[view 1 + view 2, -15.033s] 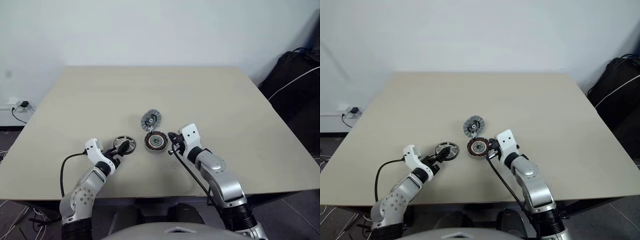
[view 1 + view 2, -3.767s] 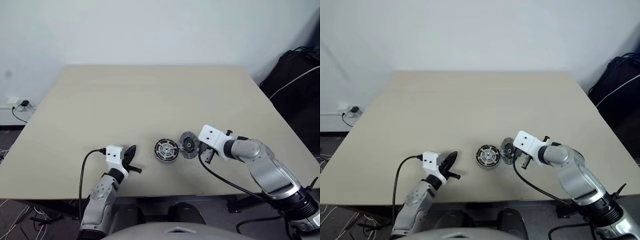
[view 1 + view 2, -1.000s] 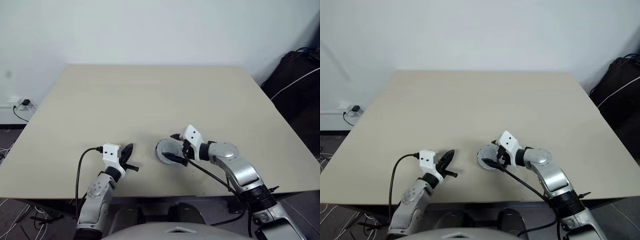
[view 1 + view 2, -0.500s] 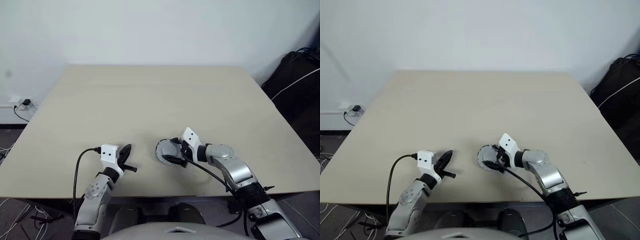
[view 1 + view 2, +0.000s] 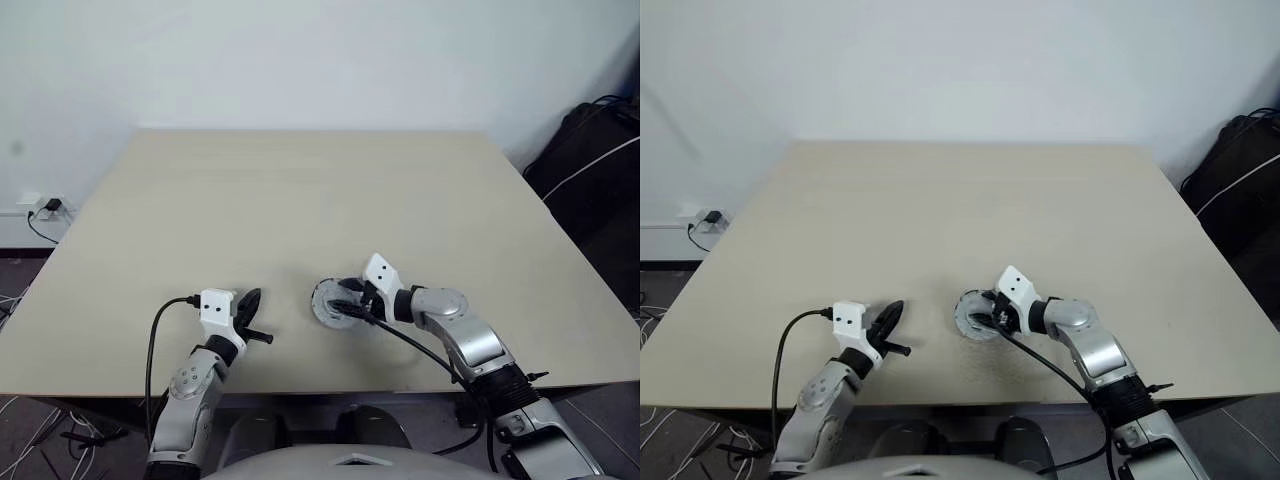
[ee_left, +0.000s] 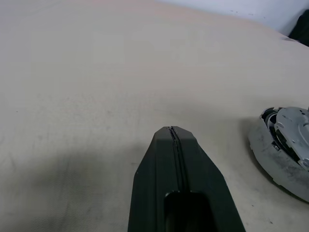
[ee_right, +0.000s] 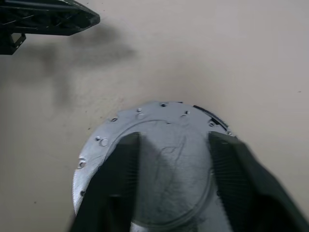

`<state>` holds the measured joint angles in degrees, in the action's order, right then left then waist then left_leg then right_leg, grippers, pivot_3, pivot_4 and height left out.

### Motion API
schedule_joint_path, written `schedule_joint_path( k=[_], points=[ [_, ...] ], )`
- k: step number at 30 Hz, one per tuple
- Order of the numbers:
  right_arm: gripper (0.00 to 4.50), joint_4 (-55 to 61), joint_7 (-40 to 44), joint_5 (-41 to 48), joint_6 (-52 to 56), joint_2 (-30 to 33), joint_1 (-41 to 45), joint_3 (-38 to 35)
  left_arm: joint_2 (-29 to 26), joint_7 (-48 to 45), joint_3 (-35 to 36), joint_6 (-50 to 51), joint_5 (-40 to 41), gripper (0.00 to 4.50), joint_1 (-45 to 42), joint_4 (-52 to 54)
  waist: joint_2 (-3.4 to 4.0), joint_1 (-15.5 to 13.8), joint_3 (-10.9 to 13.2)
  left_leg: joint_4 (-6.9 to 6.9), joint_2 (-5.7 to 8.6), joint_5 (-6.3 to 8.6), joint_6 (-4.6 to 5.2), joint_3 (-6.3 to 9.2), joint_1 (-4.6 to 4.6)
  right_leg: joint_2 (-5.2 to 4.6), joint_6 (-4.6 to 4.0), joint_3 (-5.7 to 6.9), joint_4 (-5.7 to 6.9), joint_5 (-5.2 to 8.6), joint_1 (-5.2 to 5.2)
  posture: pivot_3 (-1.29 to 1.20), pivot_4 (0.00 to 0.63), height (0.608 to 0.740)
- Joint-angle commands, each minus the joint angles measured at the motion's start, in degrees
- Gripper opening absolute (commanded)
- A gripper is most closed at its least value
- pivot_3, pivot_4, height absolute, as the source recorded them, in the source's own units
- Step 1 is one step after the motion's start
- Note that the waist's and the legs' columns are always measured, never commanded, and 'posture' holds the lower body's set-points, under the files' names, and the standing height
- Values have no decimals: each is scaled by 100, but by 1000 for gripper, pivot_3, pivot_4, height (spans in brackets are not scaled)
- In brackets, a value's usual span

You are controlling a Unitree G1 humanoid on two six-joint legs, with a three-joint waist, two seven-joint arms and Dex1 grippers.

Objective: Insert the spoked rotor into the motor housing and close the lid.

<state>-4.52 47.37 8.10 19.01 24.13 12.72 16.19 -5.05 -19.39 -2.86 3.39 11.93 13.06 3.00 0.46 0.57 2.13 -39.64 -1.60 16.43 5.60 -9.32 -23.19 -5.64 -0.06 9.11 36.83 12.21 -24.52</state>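
In the head views, your right gripper [image 5: 345, 303] sits over the lid [image 5: 326, 300], which lies on the table [image 5: 300, 200] near the front edge, covering what I judge to be the motor housing. Your left gripper [image 5: 250, 305] rests well apart, fingers pressed together. In the left wrist view, the closed fingers [image 6: 175, 159] point past the lid [image 6: 285, 145]. In the right wrist view, the two fingers [image 7: 118, 188] straddle the lid [image 7: 154, 159], partly spread; whether they pinch it you cannot tell. Keep the lid level and centred, and press evenly.
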Motion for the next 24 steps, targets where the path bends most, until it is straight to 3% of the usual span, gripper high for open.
schedule_joint_path(
  k=[1,7,8,10,18,24],
  points=[
    [1271,127,-21,26,-98,-10,13,-127,25,-1,-21,-65,43,0,-30,301,0,1,0,0,0,0,0,0,0,0,0,0,0,0,0,0,0,740],
    [1271,266,105,184,114,46,1,-182,41,-15,-33,-67,44,0,-31,281,0,0,0,0,0,0,0,0,0,0,0,0,0,0,0,0,0,740],
    [1449,296,133,203,132,58,-5,-186,42,-17,-33,-68,46,0,-32,274,0,-1,0,0,0,0,0,0,0,0,0,0,0,0,0,0,0,740],
    [1865,348,159,215,141,60,-16,-190,43,-22,-30,-69,49,0,-31,262,0,-1,0,0,0,0,0,0,0,0,0,0,0,0,0,0,0,740],
    [4467,321,203,82,44,99,28,-89,35,-19,-15,-36,57,0,-42,269,0,-1,0,0,0,0,1,0,0,0,0,0,0,0,0,0,0,740],
    [4467,287,268,33,33,112,51,-31,31,-11,2,-31,63,0,-40,277,0,0,0,0,0,0,0,0,0,0,0,0,0,0,0,0,0,740]
  ],
)
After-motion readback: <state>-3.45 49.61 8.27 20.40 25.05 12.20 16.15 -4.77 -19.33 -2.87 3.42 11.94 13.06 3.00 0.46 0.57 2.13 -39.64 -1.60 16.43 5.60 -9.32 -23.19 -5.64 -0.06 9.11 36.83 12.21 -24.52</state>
